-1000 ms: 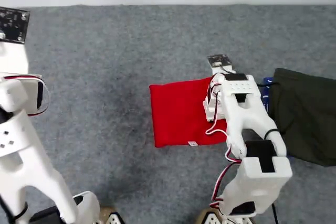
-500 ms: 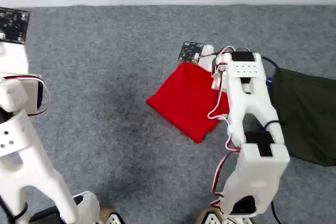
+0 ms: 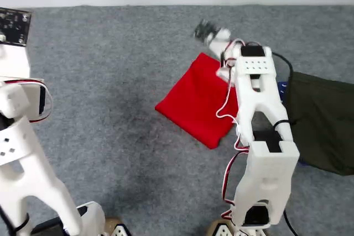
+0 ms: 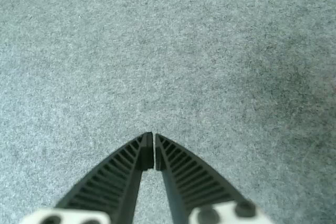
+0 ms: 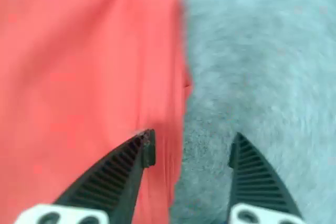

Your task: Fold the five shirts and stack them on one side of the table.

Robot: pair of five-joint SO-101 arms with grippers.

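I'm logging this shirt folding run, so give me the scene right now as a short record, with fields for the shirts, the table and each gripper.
red shirt: folded, lying askew on the table, right of centre
dark green shirt: at the table's right edge; fold state cannot be told
table: grey felt-like surface
left gripper: shut, empty, over bare table
right gripper: open, straddling the red shirt's edge, one finger over the shirt, the other over the table
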